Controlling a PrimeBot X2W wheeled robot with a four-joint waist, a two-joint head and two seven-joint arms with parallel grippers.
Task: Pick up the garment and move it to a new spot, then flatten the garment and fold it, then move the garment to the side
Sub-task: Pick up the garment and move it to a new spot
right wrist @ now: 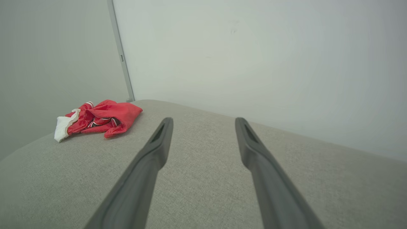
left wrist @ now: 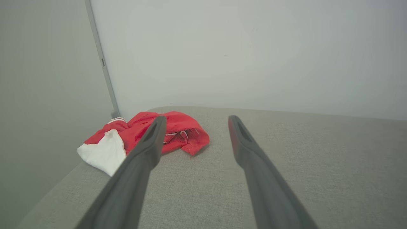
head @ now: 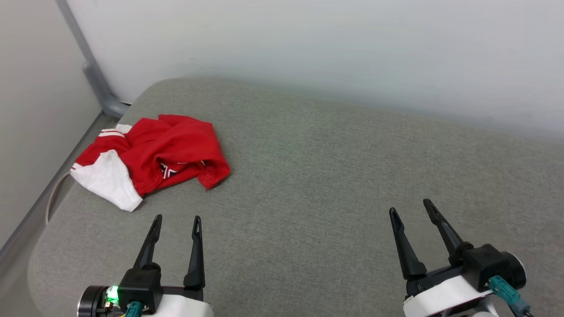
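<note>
The garment (head: 163,154) lies in a crumpled heap near the far left corner of the grey padded surface (head: 335,176), close to its left edge. It is a red shirt. One white sleeve is spread toward the near side, and a second sleeve with red-and-white striped trim shows at the far left of the heap. The body is bunched and folded over itself, so the shape is not flat at all. In my judgement it waits there for the first step, the pick-up, which is not yet done.

A small part of a print in black and white shows inside a fold in the middle of the heap. It is too much hidden and too small to read; no letter, brand or label can be made out anywhere.

The left gripper (head: 177,217) hovers over the near left part of the surface, a little nearer than the garment and apart from it. Its fingers are spread and hold nothing. They point toward the heap, so this arm seems better placed to reach it. The right gripper (head: 410,206) hovers over the near right part, well apart from the garment, its fingers also spread and empty.

Behind the far edge stands a pale wall (head: 308,39), and a grey post (head: 94,75) runs down beside the far left corner.
</note>
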